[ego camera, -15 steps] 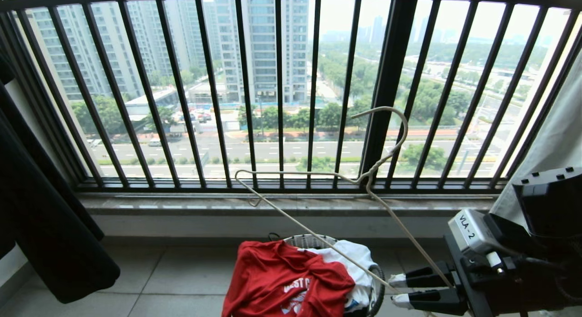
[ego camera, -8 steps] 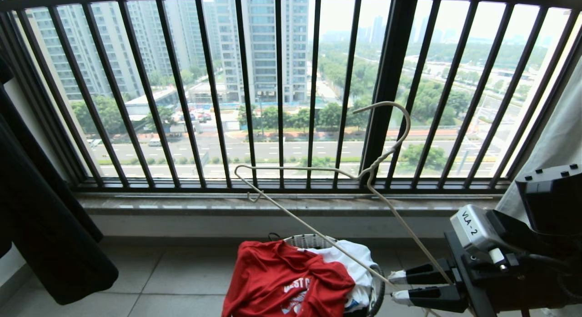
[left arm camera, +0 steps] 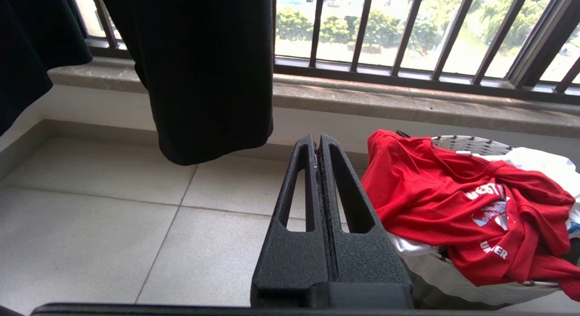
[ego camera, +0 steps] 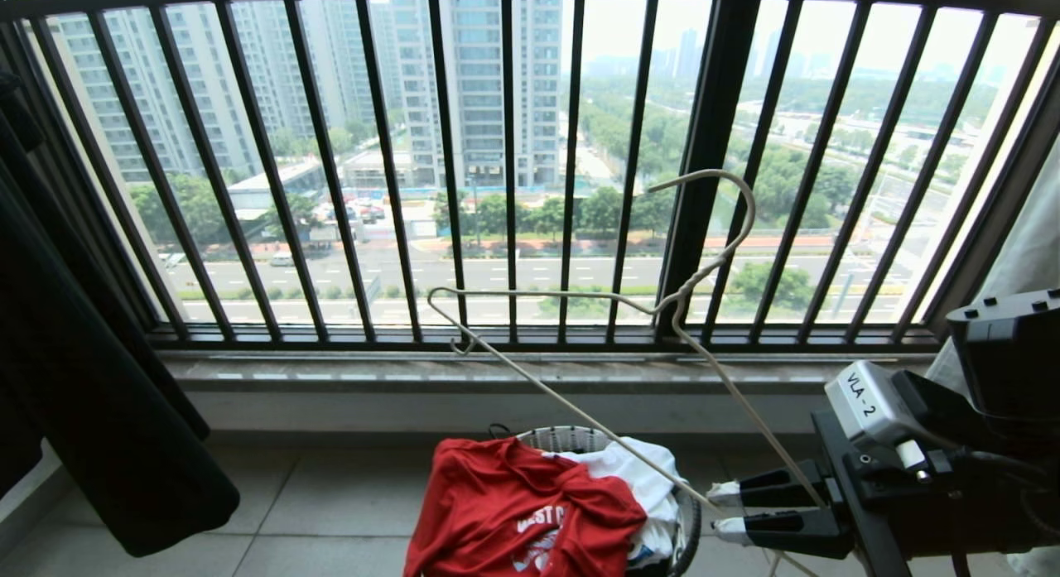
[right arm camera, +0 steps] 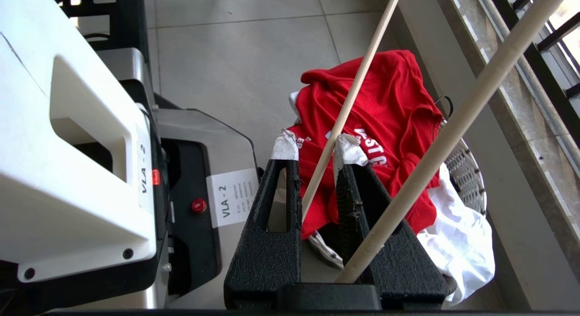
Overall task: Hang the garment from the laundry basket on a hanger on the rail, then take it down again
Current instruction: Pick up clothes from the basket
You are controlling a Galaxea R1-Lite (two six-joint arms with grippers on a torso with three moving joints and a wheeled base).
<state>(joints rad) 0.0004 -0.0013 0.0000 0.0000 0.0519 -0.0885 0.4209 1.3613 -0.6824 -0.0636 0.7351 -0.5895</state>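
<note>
The right gripper (ego camera: 722, 511), lower right of the head view, has its jaws clamped on the thin white wire hanger (ego camera: 580, 300). The red short-sleeved T-shirt (ego camera: 517, 515) lies atop the small round white-rimmed laundry basket (ego camera: 571, 438), bottom centre. Advice: steady the hanger, thread one notched end through the collar. The left gripper (left arm camera: 319, 146) is closed, empty.

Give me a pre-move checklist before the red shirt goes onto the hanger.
1. Hanger held: ok. The right gripper is shut on the hanger, one wire between its fingertips, another across a finger in the right wrist view.
2. Hanger clear of cloth: ok. Nothing hangs on it.
3. Garment reachable: ok. The garment lies on top of the laundry basket, spilling over its rim.
4. Left gripper ready: not ok. The left gripper is shut, beside the basket, holding nothing.
5. Neck opening findable: cannot tell. The shirt is crumpled.
6. Rail in reach: cannot tell. No view shows it.
</note>
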